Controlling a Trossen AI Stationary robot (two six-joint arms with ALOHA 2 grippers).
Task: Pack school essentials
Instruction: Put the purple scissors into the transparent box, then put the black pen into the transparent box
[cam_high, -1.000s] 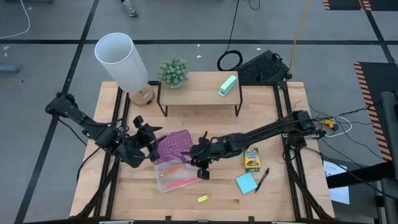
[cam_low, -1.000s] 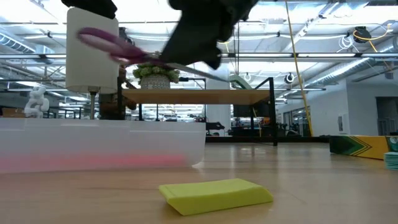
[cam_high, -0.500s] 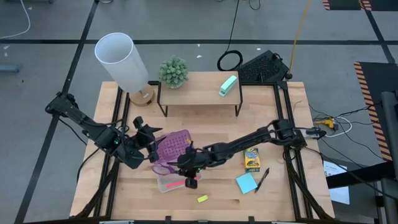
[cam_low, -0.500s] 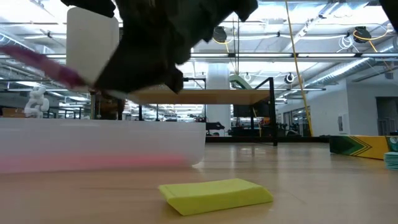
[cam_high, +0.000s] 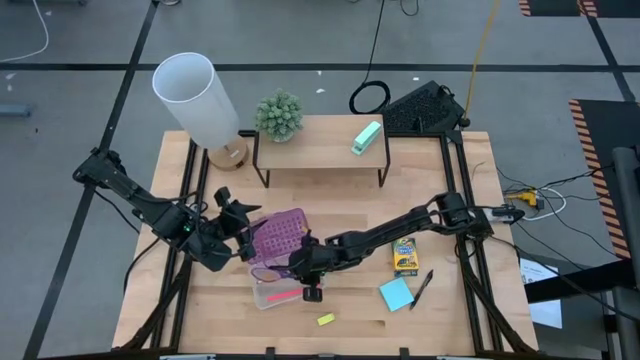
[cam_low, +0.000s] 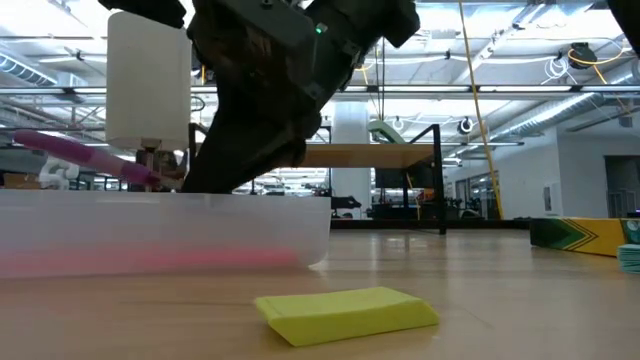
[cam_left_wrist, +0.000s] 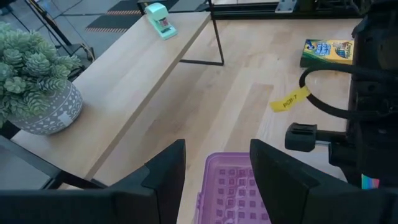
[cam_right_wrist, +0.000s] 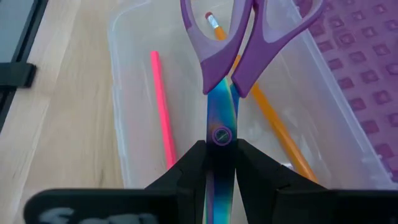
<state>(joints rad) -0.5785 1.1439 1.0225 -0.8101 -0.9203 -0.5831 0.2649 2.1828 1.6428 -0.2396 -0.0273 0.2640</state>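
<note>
My right tool (cam_right_wrist: 221, 168) is matt black plastic, clamped on scissors (cam_right_wrist: 222, 106) with iridescent glossy metal blades and smooth purple plastic handles. Below, the case (cam_right_wrist: 124, 99) is clear, slightly frosted plastic; the desk (cam_right_wrist: 68, 93) is pale, smooth-finished wood.

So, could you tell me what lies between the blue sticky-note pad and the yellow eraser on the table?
Only bare wood: in the high view, nothing sits between the blue sticky-note pad and the yellow eraser.
</note>
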